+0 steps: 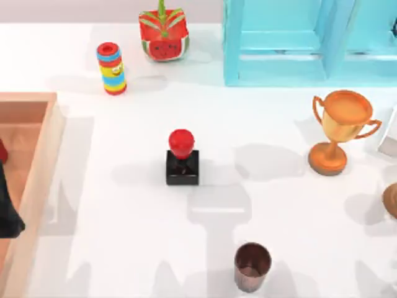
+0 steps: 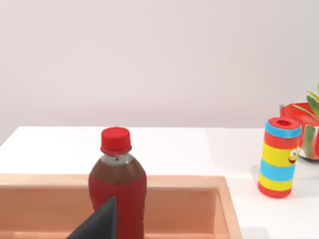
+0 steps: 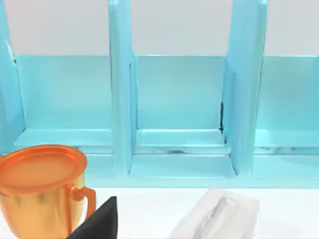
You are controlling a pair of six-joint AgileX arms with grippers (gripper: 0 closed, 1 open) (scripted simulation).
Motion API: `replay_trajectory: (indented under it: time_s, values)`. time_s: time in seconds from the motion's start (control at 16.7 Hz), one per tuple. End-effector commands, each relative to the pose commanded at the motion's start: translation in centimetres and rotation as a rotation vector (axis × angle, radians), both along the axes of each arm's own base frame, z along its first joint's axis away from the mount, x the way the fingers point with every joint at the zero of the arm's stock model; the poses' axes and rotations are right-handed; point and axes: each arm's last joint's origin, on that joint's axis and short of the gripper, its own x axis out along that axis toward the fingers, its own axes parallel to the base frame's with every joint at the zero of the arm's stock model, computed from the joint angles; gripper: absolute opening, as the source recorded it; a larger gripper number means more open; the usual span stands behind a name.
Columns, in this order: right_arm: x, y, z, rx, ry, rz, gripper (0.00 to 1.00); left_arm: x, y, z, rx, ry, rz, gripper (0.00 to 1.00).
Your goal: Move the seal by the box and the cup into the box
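Top view: seal [image 1: 182, 158] stands upright on the open table, well right of the box [image 1: 38, 162], red knob above black base. Cup [image 1: 252, 266] stands upright, mouth up, further right of the box than the seal and nearer the table's front edge. Neither is in the box yet.

The box sits at the table's left edge. The left wrist view shows a red-capped bottle [image 2: 117, 182] standing inside it.

Left arm: a dark part shows over the box near the top view's left margin. Left gripper [image 2: 97, 222] is seen as one dark finger edge in its wrist view; cannot tell whether it is wide, narrow or holding anything. Right gripper [image 3: 97, 221] likewise, one dark edge beside the trophy [image 3: 42, 189], facing the shelf [image 3: 179, 99]; spread cannot be told.

Judged step: start of the task, nothing grasped, both items untouched. The seal is nearer the box, so likely first for the left arm.

Next move calls for: a descent over the knob, a grip around the knob or stem, lift clear of the box wall, and placing away from the bottle.
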Motion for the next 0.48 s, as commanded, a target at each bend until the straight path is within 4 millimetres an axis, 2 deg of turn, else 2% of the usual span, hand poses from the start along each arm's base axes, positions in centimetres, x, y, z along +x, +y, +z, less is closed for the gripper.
replay_trajectory:
  time_s: [0.24, 0.48]
  values:
    - [0.0, 0.0, 0.0, 0.0, 0.0, 0.0, 1.0, 0.0, -0.1, 0.5, -0.008, 0.018, -0.01, 1.0]
    - [0.0, 0.0, 0.0, 0.0, 0.0, 0.0, 1.0, 0.4, -0.6, 3.3, -0.054, 0.137, -0.052, 1.0]
